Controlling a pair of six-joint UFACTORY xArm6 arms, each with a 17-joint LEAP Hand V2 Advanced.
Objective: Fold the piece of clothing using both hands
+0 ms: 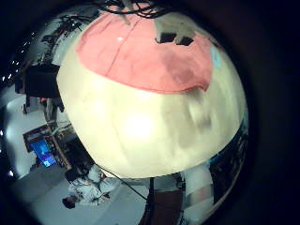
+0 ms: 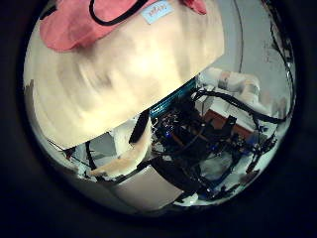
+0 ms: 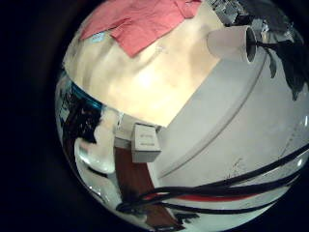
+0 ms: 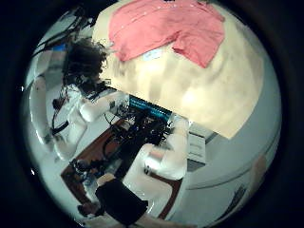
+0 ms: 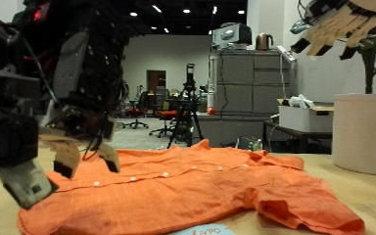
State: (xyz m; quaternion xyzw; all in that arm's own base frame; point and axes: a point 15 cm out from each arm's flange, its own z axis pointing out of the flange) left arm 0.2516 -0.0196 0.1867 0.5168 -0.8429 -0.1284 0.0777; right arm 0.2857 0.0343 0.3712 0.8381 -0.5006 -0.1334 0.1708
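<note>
One hand (image 5: 45, 93) masking shirt (image 5: 188, 186) edge

I see an orange button-up shirt (image 5: 195, 186) spread flat and unfolded across the lower half of the outside view, lying on the pale worktop (image 5: 357, 186). A row of small white buttons runs across its front. One sleeve stretches toward the lower right of the frame, its cloth lightly wrinkled. A pale blue label sits at its near edge.
</note>
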